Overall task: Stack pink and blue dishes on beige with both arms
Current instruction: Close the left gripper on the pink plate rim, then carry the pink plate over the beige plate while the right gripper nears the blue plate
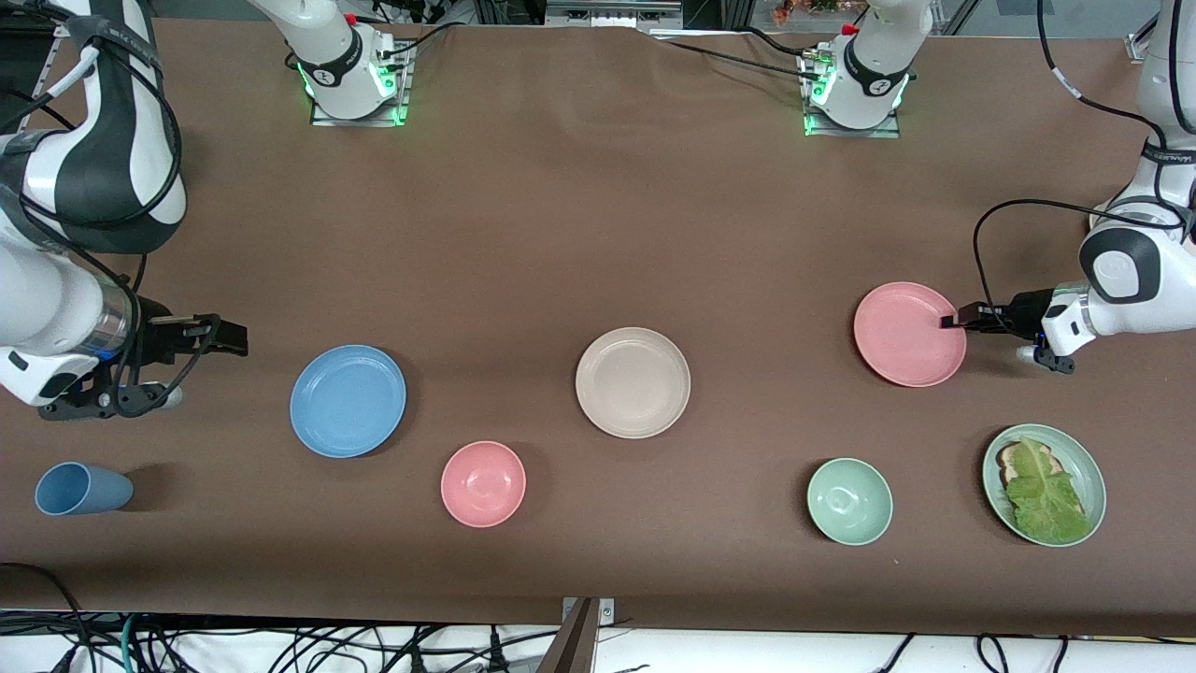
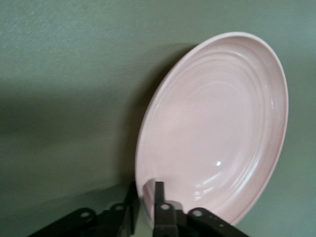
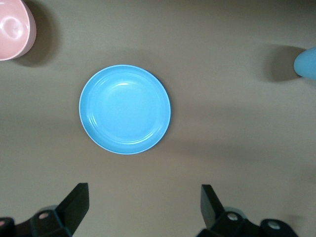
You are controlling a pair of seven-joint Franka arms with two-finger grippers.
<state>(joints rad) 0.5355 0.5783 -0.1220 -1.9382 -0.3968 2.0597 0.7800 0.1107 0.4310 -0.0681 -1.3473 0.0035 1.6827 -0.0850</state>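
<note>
At the pink plate's [image 1: 909,334] rim, left end effector [image 1: 947,322] clamps; plate tilts. Right end effector [image 1: 224,338] gapes wide.

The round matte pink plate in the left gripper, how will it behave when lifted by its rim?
The round matte pink plate, pinched at one edge by the left gripper, will probably stay stiff but hang tilted. Its matte surface may limit slipping.

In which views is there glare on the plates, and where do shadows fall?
Left wrist view: a small glint on the pink plate, with a dark shadow beside it. Right wrist view: soft sheen on the blue plate. Front view: faint shadows beside the beige plate and the dishes.
</note>
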